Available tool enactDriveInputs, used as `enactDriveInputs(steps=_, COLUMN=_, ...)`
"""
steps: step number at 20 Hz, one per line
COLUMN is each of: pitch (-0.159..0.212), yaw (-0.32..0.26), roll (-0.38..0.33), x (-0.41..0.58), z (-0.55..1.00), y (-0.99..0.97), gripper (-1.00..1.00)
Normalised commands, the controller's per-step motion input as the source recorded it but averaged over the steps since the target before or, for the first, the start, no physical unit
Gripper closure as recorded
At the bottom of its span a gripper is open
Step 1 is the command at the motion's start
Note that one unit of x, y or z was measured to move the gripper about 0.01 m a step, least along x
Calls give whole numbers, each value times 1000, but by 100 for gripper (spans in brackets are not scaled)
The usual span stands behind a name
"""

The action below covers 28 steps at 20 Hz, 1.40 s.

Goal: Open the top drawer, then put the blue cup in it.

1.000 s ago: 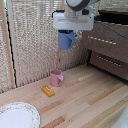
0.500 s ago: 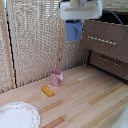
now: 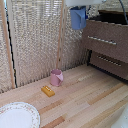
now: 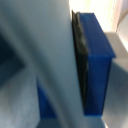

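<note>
a pale wooden plank bench (image 3: 85,100) runs in front of a reed screen (image 3: 35,40), with a dark brown dresser (image 3: 112,50) on the exterior view's right. the arm is cut off at the frame's top edge, and the wrist view is a blur of grey and blue. the top drawer (image 3: 107,19) stands pulled out. the fingers (image 3: 78,10) are clenched on the blue cup (image 3: 78,18), high in the air just beside that drawer. a pink mug (image 3: 56,77), a yellow block (image 3: 48,91) and a white plate (image 3: 17,116) sit on the bench.

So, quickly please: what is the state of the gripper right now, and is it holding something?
Gripper: closed on the blue cup, held up in the air beside the dresser, above the bench.
</note>
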Motion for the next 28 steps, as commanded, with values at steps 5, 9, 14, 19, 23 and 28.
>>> enactDriveInputs(steps=5, pitch=48, yaw=-97, roll=49, x=168, z=987, y=-742, gripper=100)
enactDriveInputs(steps=9, pitch=16, yaw=-30, roll=87, x=8, z=924, y=-949, gripper=100)
enactDriveInputs(steps=14, pitch=1, yaw=-1, roll=117, x=0, z=759, y=-995, gripper=100)
enactDriveInputs(steps=19, pitch=19, yaw=0, roll=125, x=7, z=314, y=-970, gripper=100)
enactDriveInputs(steps=23, pitch=12, yaw=0, roll=45, x=31, z=-2, y=-784, gripper=100)
enactDriveInputs(steps=28, pitch=26, yaw=0, roll=3, x=57, z=-38, y=-666, gripper=100)
